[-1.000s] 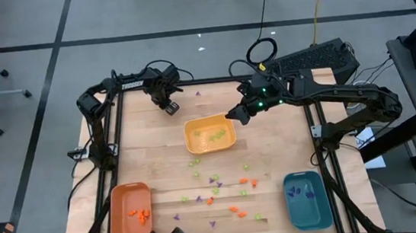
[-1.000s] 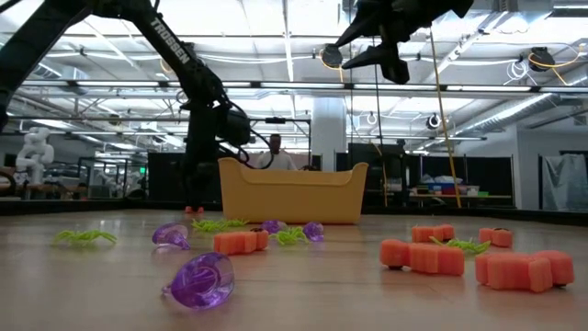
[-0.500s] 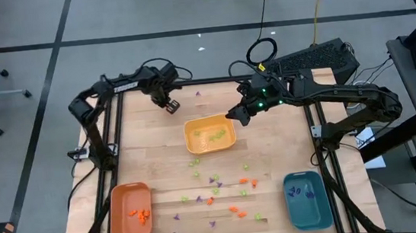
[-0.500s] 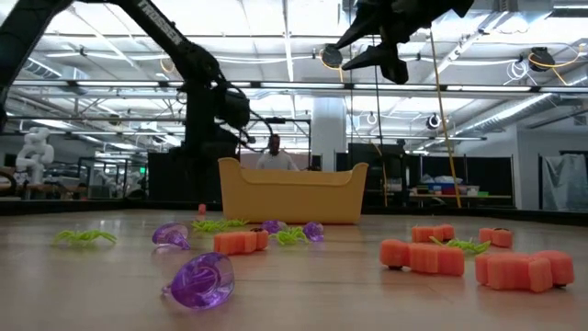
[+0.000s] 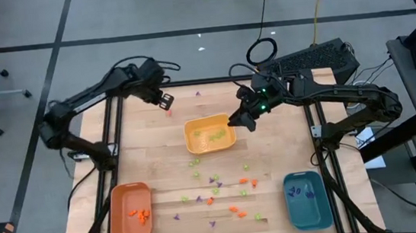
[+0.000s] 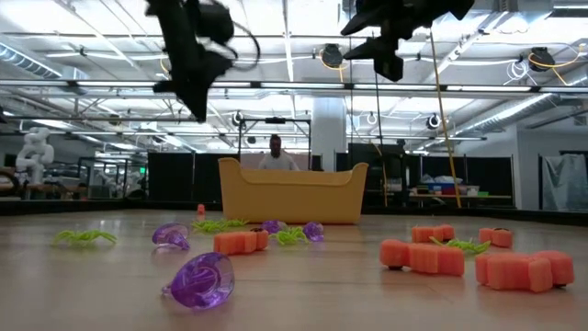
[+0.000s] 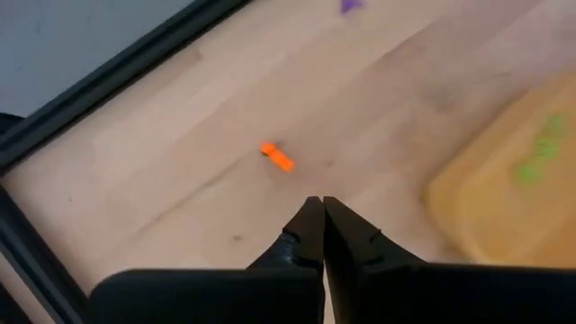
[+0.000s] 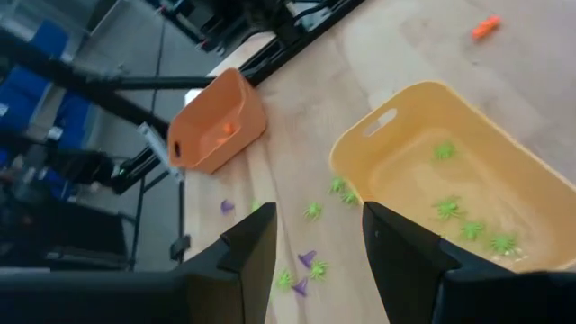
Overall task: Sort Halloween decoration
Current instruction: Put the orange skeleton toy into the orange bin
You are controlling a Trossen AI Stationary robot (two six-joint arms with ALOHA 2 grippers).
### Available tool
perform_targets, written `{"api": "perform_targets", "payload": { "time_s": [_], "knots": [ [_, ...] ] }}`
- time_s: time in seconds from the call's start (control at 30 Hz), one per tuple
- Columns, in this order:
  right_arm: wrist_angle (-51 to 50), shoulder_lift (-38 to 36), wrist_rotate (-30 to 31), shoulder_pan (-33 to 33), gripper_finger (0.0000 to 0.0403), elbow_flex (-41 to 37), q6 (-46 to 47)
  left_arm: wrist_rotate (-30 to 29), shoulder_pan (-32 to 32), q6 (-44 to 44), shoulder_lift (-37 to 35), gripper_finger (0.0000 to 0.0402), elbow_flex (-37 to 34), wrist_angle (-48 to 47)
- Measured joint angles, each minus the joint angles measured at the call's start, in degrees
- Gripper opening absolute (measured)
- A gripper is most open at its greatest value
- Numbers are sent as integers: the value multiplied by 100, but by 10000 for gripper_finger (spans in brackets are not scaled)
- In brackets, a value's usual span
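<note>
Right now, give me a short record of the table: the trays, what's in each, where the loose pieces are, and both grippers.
yellow tray: green pieces
orange tray: orange pieces
teal tray: purple pieces
loose pieces: mixed colours, between the trays
stray orange piece: alone on the wood, near the left gripper
left gripper: shut, empty
right gripper: open, at the yellow tray's edge

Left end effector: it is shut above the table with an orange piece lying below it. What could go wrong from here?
1. The left end effector is shut with nothing in it; the orange piece lies on the wood, so it may travel to a tray empty.
2. The piece sits alone near the table's far edge; a clumsy retry could push it off.
3. The right end effector hangs beside the yellow tray, near the left arm's likely path.
</note>
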Motion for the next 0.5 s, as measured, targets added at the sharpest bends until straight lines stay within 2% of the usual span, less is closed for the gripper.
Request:
{"api": "perform_targets", "payload": {
  "time_s": [0.33,0.5],
  "knots": [
    [1,0,-42,2,154,0,-417,-141,-1138,-2057,-1158,0,63,-313],
    [-58,0,-205,2,154,0,-518,-419,-1563,-2502,-1418,0,64,-403]
  ]
}}
